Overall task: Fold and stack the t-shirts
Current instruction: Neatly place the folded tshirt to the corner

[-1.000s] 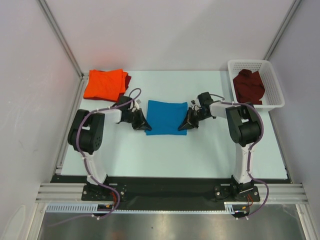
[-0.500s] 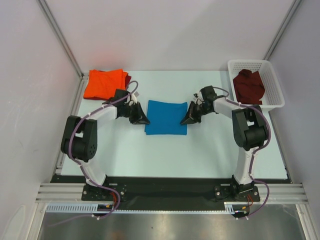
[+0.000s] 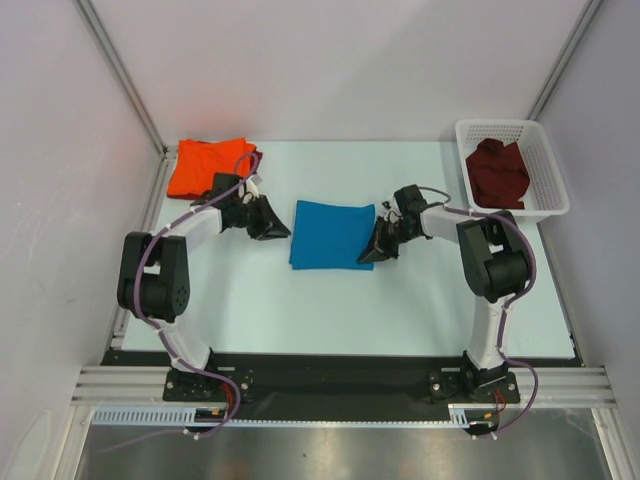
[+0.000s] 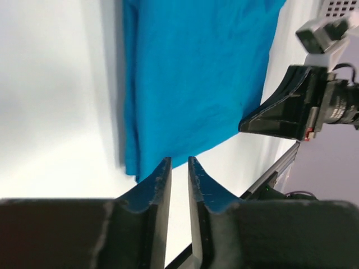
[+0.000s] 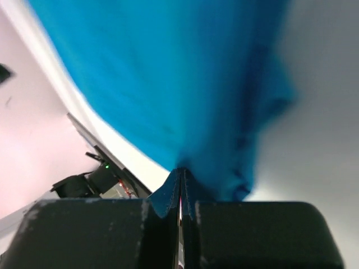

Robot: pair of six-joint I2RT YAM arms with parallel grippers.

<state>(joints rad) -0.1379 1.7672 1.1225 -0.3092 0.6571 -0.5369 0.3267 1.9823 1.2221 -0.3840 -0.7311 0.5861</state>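
The right gripper (image 5: 179, 175) is closed tight, empty, at the right edge of the blue t-shirt (image 3: 332, 233). The left gripper (image 4: 178, 162) sits just off its left edge, jaws a slit apart and holding nothing. The blue t-shirt lies folded flat, not yet stacked. Behind and left of it, the orange t-shirt (image 3: 205, 166) lies folded over a folded maroon t-shirt (image 3: 254, 158) — likely the stack. Far right of it, a crumpled maroon t-shirt (image 3: 497, 172) is still in the basket (image 3: 552, 195) — unfolded.

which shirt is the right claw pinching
None: the blue t-shirt lies mid-table, at the right claw's empty tips; the orange one lies far left, the maroon one in the basket.
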